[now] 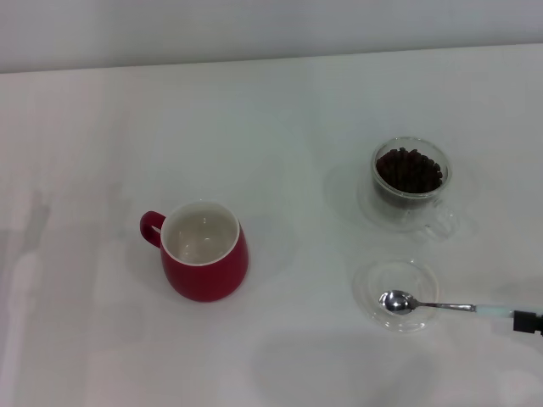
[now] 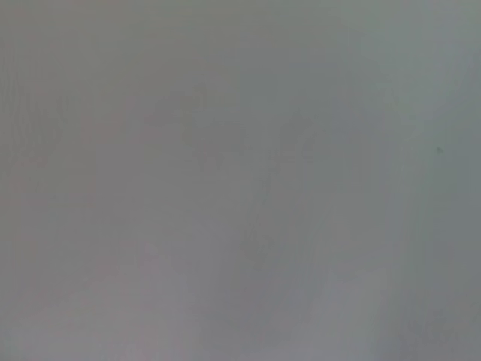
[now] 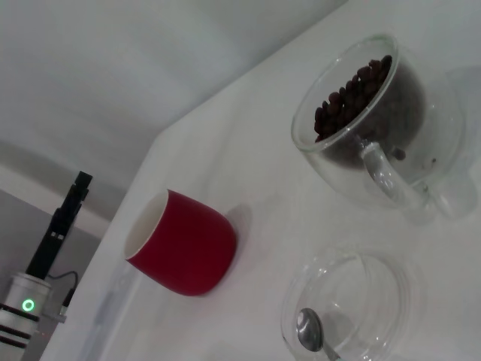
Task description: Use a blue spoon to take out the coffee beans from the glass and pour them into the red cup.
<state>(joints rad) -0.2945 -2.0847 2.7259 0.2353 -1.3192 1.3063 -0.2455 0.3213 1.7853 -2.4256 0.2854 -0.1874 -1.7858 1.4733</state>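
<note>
The red cup (image 1: 204,251) stands upright at centre-left of the white table, its white inside bare; it also shows in the right wrist view (image 3: 184,248). The glass (image 1: 411,178) with the coffee beans (image 1: 410,169) stands at the right; the right wrist view shows the glass (image 3: 391,143) and beans (image 3: 349,94) too. The blue spoon (image 1: 424,304) lies with its metal bowl in a shallow clear dish (image 1: 373,278), handle pointing right. A black part of my right gripper (image 1: 528,322) shows at the right edge, at the handle's end. My left gripper shows in the right wrist view.
The shallow dish (image 3: 391,282) sits just in front of the glass. My left arm, with a green light (image 3: 30,301), shows beyond the table's left edge. The left wrist view shows only a plain grey surface.
</note>
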